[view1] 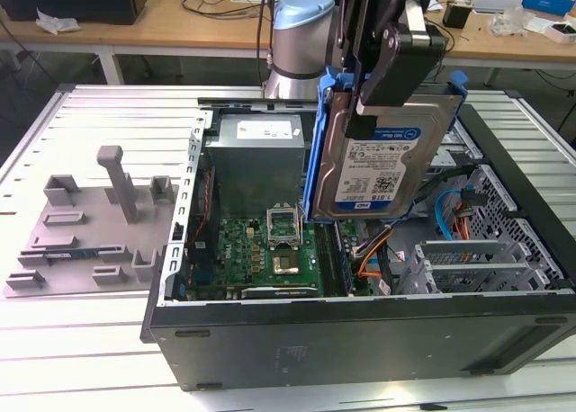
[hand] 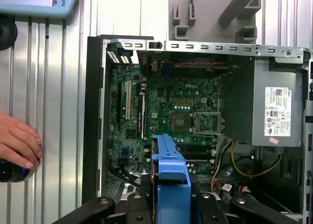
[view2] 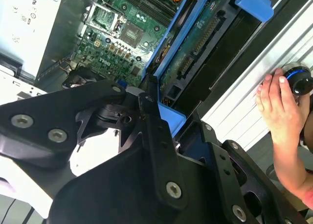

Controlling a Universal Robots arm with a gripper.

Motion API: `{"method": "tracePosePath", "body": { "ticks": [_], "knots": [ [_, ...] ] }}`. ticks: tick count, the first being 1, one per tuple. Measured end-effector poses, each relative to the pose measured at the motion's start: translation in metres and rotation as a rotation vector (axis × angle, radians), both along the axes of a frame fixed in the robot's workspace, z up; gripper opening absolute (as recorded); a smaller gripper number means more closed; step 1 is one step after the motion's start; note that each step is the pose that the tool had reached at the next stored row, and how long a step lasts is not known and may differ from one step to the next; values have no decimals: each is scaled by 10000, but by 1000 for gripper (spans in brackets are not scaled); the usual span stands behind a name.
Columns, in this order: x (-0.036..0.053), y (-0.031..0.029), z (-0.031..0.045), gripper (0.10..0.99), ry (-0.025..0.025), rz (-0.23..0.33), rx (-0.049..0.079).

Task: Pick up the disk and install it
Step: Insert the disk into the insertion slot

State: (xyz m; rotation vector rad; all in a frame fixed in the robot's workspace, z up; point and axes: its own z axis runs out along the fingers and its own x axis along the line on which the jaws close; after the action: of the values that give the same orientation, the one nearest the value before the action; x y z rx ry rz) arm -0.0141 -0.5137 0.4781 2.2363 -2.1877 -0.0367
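Disk (view1: 382,174): one, in pincer (view1: 389,77) grip.

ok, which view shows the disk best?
Exterior view: the disk faces it label-on in its blue bracket, held by the claw above the open case. Second wrist view shows its board side; first wrist view, a bracket end.

Disk: disk (view1: 382,174), a silver hard drive with a white-and-blue label, framed by a bright blue bracket
Pose: upright on edge, label towards the exterior view
Place: raised over the open computer case (view1: 360,340)
Hold: top edge clamped in the pincer (view1: 378,97)
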Motion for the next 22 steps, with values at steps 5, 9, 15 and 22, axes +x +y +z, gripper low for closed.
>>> {"method": "tracePosePath", "body": {
  "ticks": [5, 9, 15, 22],
  "knots": [
    [10, 0, -2, 369, 0, 0, 0],
    [13, 0, -3, 369, 0, -1, 0],
    [11, -18, -12, 369, -5, -3, 231],
    [14, -41, -42, 369, -21, -578, 366]
  ]
}}
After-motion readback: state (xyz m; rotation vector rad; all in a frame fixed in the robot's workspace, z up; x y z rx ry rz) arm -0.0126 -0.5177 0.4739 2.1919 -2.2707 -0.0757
